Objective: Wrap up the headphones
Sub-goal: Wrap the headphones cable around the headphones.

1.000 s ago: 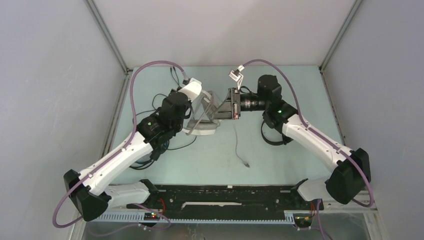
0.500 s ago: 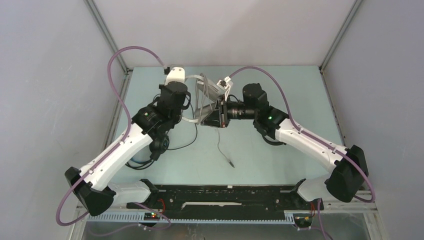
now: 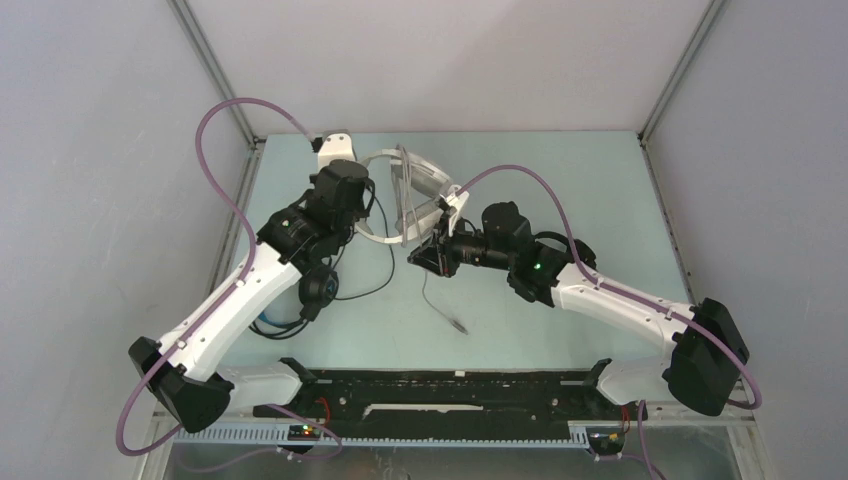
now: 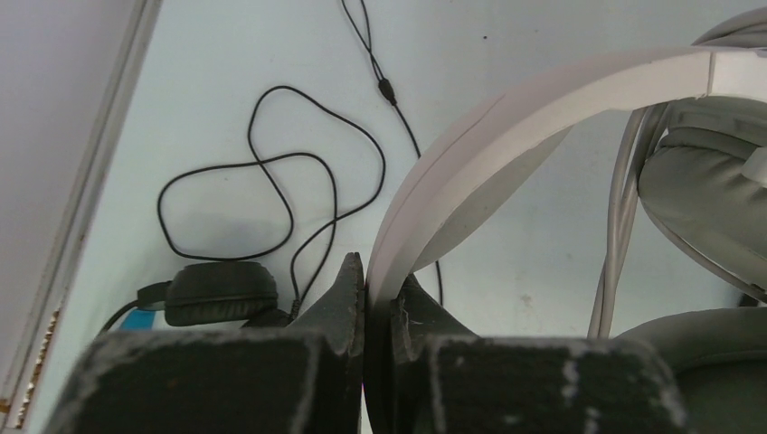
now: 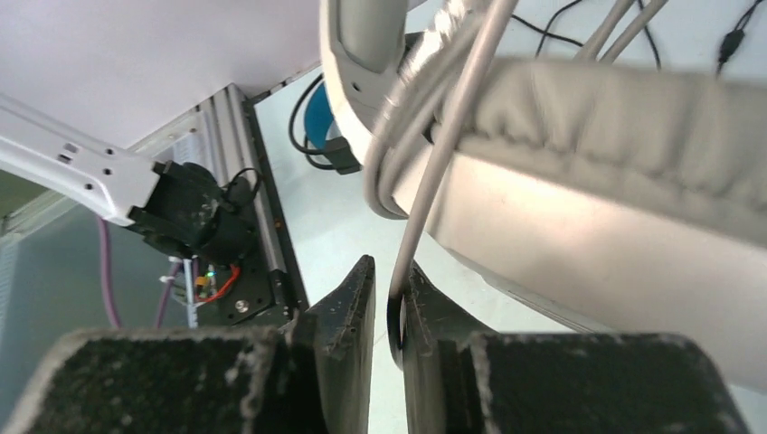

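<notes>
Both arms had turned their claws since a second earlier, tilting the white headphones (image 3: 425, 182) near the middle, the plug trailing left. The left claw (image 4: 380, 294) was clenched on their smooth, hard, curved headband (image 4: 506, 117), with the padded matte cups (image 4: 705, 194) to its right. The right claw (image 5: 387, 285) sat just near of them, jaws barely apart around the thin grey cable (image 5: 443, 154); whether it truly pinched couldn't be told.

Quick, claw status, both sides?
Left claw: shut on the white-grey headphones, at the headband.
Right claw: nearly closed around the grey cable; firm grip cannot be told.
</notes>
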Tool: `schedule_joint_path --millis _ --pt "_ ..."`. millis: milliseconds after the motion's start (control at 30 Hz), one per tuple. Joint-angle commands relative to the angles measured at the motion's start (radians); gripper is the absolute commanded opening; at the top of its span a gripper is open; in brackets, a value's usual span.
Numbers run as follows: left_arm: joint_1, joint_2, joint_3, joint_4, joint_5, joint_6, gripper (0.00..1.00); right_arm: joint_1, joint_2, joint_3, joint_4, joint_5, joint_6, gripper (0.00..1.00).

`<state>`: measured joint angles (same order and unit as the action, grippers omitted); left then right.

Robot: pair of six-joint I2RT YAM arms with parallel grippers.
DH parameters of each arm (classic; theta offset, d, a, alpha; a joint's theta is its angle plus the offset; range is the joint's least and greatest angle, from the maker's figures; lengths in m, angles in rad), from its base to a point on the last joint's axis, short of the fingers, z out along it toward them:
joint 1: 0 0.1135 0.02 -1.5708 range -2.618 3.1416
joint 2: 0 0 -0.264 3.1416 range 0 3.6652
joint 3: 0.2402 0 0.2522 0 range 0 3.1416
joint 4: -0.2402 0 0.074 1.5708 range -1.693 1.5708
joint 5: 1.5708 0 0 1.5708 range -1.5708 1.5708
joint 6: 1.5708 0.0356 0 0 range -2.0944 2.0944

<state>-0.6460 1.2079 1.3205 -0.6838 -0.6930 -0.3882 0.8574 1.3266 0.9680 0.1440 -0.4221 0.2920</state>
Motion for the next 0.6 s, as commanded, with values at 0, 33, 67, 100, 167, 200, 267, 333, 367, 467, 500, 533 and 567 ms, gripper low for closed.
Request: schedule_joint_path --millis 0,33,67,100,167,200,267,333,367,467,500,533,567 --pt "0.009 -0.025 0.118 0.077 0.05 -0.128 0.0 0.01 -0.026 -0.052 0.143 0.08 -0.083 0.19" --pt "0.009 -0.028 0.12 0.076 0.059 -0.138 0.0 0.013 -0.024 -0.064 0.16 0.081 -0.088 0.2" --pt "0.009 -0.032 0.123 0.076 0.067 -0.146 0.0 0.015 -0.023 -0.076 0.178 0.084 -0.09 0.2" --pt "0.009 -0.034 0.124 0.074 0.076 -0.155 0.0 0.017 -0.022 -0.086 0.194 0.085 -0.092 0.21" --pt "0.009 -0.04 0.131 0.072 0.088 -0.165 0.0 0.023 -0.018 -0.106 0.231 0.089 -0.1 0.21" --pt "0.011 -0.042 0.135 0.07 0.093 -0.168 0.0 0.025 -0.016 -0.118 0.247 0.096 -0.105 0.22" --pt "0.011 -0.044 0.146 0.064 0.102 -0.173 0.0 0.028 -0.009 -0.135 0.274 0.106 -0.116 0.22" --pt "0.011 -0.042 0.155 0.06 0.111 -0.176 0.0 0.03 -0.003 -0.155 0.306 0.105 -0.127 0.23" --pt "0.011 -0.042 0.16 0.059 0.116 -0.178 0.0 0.032 -0.001 -0.166 0.322 0.105 -0.132 0.24" --pt "0.013 -0.039 0.17 0.05 0.129 -0.188 0.0 0.036 0.002 -0.214 0.379 0.103 -0.142 0.25" --pt "0.013 -0.039 0.172 0.05 0.135 -0.19 0.0 0.038 0.004 -0.228 0.4 0.102 -0.149 0.26" --pt "0.014 -0.04 0.174 0.049 0.14 -0.193 0.0 0.041 0.005 -0.242 0.418 0.102 -0.154 0.27" --pt "0.014 -0.041 0.175 0.05 0.144 -0.196 0.0 0.043 0.007 -0.256 0.435 0.102 -0.16 0.27"
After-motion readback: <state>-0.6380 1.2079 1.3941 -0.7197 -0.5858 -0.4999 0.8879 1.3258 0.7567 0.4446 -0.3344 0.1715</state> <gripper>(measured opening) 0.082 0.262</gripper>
